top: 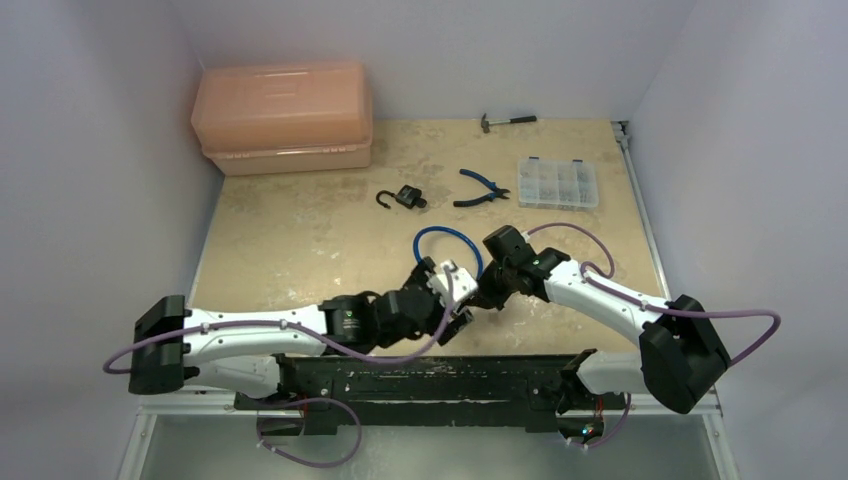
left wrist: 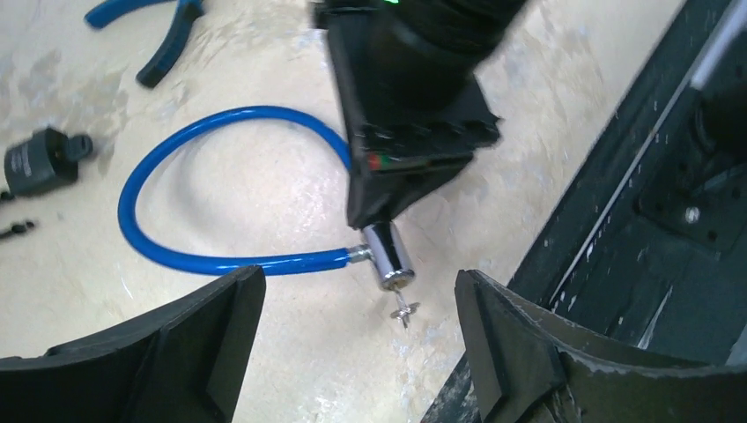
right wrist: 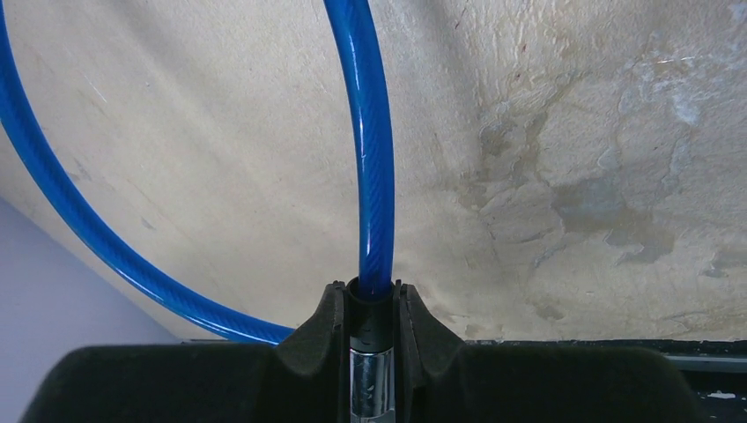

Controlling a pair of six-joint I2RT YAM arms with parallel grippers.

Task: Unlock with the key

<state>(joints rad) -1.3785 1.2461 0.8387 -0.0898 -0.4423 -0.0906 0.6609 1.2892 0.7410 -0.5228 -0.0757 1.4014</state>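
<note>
My right gripper [right wrist: 368, 295] is shut on the lock end of a blue cable lock [right wrist: 370, 159], pressing on its black sleeve and chrome barrel. The left wrist view shows that chrome barrel [left wrist: 388, 256] sticking out below the right gripper's black body, just above the table. A tiny silvery key [left wrist: 403, 310] pokes out of the barrel's lower face. My left gripper [left wrist: 359, 286] is open, one finger on each side of the key and touching nothing. From above, both grippers meet near the table's front edge, left gripper [top: 455, 300] beside right gripper [top: 487, 290], in front of the cable loop [top: 447, 245].
A small black padlock [top: 405, 198] with an open shackle lies mid-table, blue-handled pliers [top: 482, 187] and a clear parts box [top: 558, 183] to its right. A hammer [top: 507, 121] and an orange toolbox [top: 283, 118] stand at the back. The black base rail [left wrist: 617, 220] runs close by.
</note>
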